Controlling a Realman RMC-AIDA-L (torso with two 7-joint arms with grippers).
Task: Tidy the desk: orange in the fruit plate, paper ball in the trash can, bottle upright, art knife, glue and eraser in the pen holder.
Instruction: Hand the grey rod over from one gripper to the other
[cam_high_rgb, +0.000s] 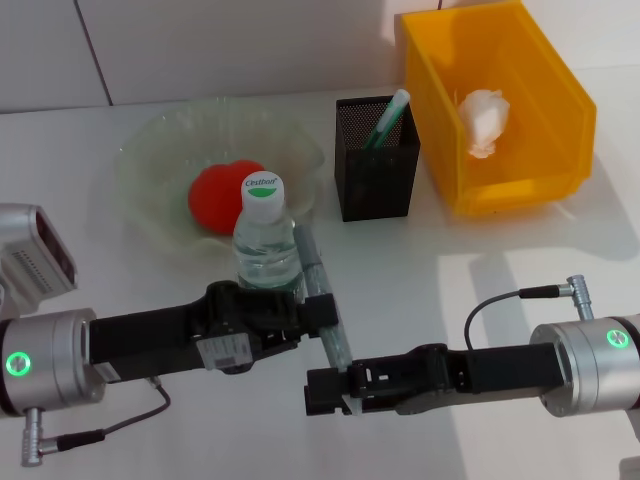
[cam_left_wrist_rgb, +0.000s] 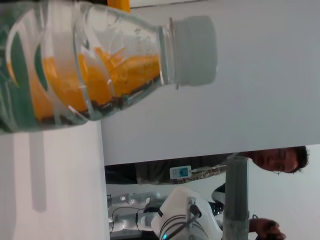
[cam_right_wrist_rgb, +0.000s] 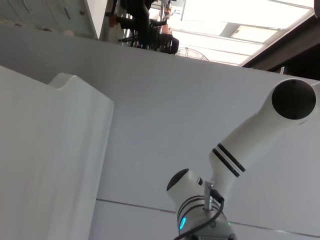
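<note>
The bottle stands upright in front of the fruit plate; its white cap shows close in the left wrist view. My left gripper is shut around the art knife. The orange lies in the plate. The paper ball lies in the trash can. My right gripper is part open around the near end of a long grey-green art knife, which points away, just right of the bottle. The pen holder holds a green-white stick. The eraser is out of view.
The pen holder stands between the plate and the trash can at the back. The trash can reaches the table's far right. Both forearms lie across the front of the white table.
</note>
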